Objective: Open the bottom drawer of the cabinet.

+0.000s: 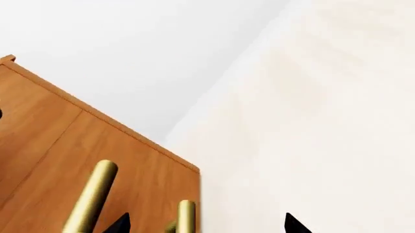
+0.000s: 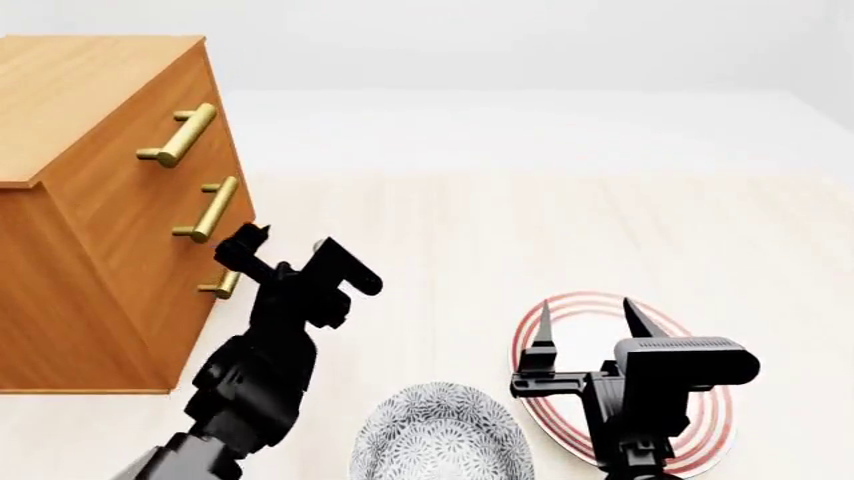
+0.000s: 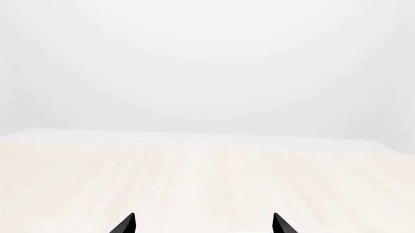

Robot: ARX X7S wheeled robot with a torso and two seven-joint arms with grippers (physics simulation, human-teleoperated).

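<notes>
Pale floor; left gripper [image 2: 247, 255] open, angled at bottom drawer [image 2: 220, 285] handle.

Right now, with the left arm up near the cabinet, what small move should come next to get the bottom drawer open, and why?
Probably ease the left end effector a little lower and toward the short brass bar handle of the bottom drawer on the orange-brown wooden cabinet. Its fingers are spread and sit beside the front, above that handle, not yet around it. The right end effector hangs apart over the red-striped plate.

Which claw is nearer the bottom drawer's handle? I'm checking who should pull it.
Left. The left claw sits right beside the bottom drawer's handle; the right claw hovers apart, over the striped plate.
</notes>
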